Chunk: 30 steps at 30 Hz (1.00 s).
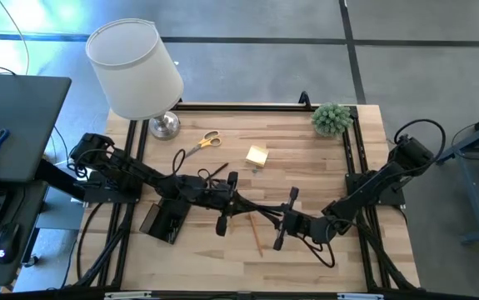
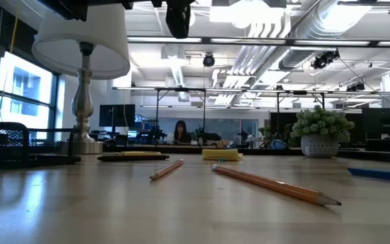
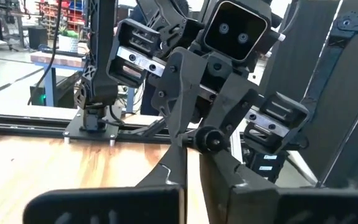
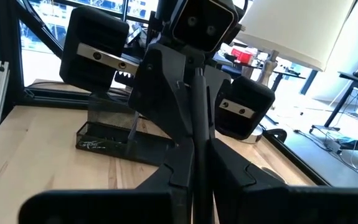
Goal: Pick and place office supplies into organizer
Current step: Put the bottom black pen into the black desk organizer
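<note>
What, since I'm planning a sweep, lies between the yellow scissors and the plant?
The yellow sticky-note pad, roughly between yellow scissors and plant, seen in the high view.

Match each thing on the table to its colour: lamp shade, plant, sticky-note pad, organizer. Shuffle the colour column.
Things:
1. lamp shade
2. plant
3. sticky-note pad
4. organizer

Colours:
a. yellow
b. black
c. white
d. green

Pairs: 1-c; 2-d; 3-a; 4-b
</note>
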Available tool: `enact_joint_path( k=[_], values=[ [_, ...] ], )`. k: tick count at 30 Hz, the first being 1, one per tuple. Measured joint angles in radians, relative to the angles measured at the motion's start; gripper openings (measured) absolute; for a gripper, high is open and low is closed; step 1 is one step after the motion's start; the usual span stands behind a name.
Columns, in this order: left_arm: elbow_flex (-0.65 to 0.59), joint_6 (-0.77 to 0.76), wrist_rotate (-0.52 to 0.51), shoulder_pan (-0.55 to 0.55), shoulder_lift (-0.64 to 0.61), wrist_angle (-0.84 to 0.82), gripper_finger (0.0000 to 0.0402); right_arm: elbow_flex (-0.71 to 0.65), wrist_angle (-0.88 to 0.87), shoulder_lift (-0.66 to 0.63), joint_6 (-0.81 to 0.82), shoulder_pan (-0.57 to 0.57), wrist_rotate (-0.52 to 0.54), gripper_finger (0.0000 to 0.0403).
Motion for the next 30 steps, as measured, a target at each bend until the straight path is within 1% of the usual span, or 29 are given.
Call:
enact_joint_path(
  k=[6, 11, 13, 15, 18, 26, 30],
  values=[
    [0.0, 0.0, 0.002, 0.001, 0.0, -0.002, 0.0024, 0.0, -0.001, 0.001, 0.005, 0.0, -0.007, 0.0023],
    [0.0, 0.0, 0.003, 0.0, 0.0, -0.007, 0.0014, 0.0, -0.003, 0.001, 0.004, 0.0, -0.009, 0.003],
    [0.0, 0.0, 0.002, 0.001, 0.0, -0.014, 0.0013, 0.0, -0.003, 0.003, -0.004, 0.0, 0.003, 0.0022],
    [0.0, -0.001, 0.002, 0.001, 0.0, -0.017, 0.0022, 0.0, -0.004, 0.003, -0.02, 0.003, 0.011, 0.0012],
    [0.0, -0.007, -0.003, 0.001, 0.0, -0.017, 0.0053, 0.0, -0.003, 0.003, -0.027, 0.004, 0.013, 0.0012],
    [0.001, -0.027, -0.028, 0.001, -0.002, -0.009, 0.0161, -0.002, -0.006, 0.004, -0.026, 0.005, 0.01, 0.0012],
    [0.001, -0.027, -0.03, 0.001, -0.002, 0.035, 0.0196, -0.002, -0.004, 0.004, -0.022, 0.005, -0.035, 0.0012]
  ],
)
